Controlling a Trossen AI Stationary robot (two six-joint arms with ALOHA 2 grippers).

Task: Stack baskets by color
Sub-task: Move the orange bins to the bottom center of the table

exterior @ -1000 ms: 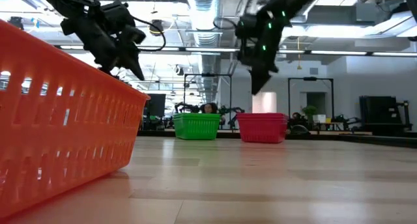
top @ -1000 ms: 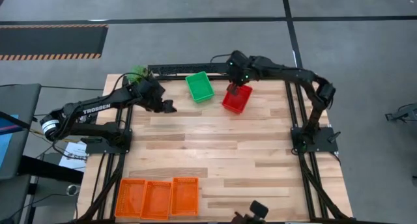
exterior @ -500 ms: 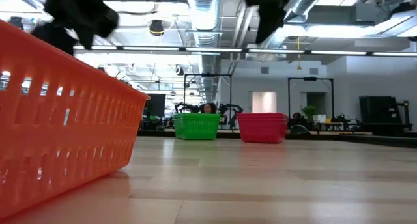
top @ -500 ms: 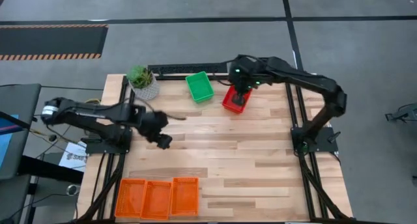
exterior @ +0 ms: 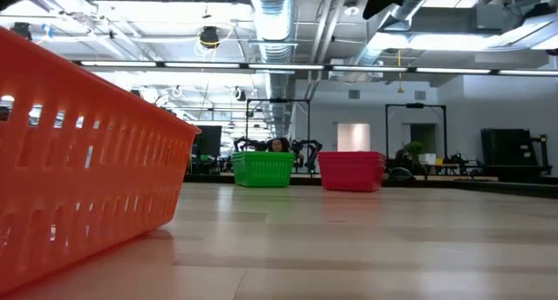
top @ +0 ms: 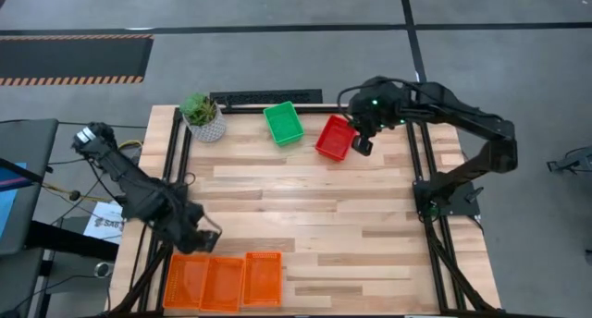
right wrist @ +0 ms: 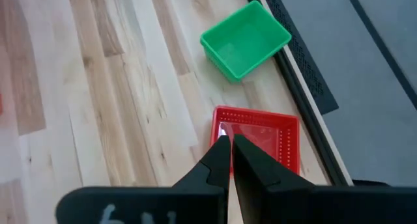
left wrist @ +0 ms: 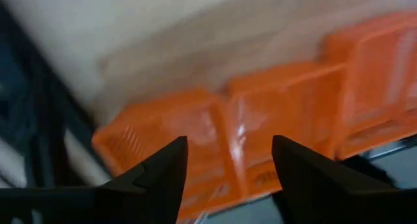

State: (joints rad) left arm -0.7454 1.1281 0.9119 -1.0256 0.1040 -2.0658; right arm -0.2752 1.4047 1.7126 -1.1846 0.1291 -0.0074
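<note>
Three orange baskets [top: 222, 281] stand side by side on their bottoms along the table's near left edge; they also show in the left wrist view [left wrist: 260, 120], and one looms in the low view [exterior: 87, 160]. A green basket [top: 283, 122] and a red basket [top: 334, 138] rest on the table at the far middle. My left gripper [top: 208, 237] hangs open just above the far side of the orange row [left wrist: 228, 178], touching nothing. My right gripper [top: 363, 144] is shut and empty, raised above the red basket's right side [right wrist: 231, 146].
A green plant in a white pot [top: 202, 115] stands at the far left corner. A black rail [top: 268, 97] runs along the far edge behind the green basket. Bare wooden tabletop [top: 314, 207] lies between the two groups of baskets.
My left gripper has swung from beside the plant at the far left toward the near edge, turning as it went, and now hangs over the orange baskets. My right gripper has risen from the red basket and drawn toward the right edge, still shut. The baskets have kept still.
</note>
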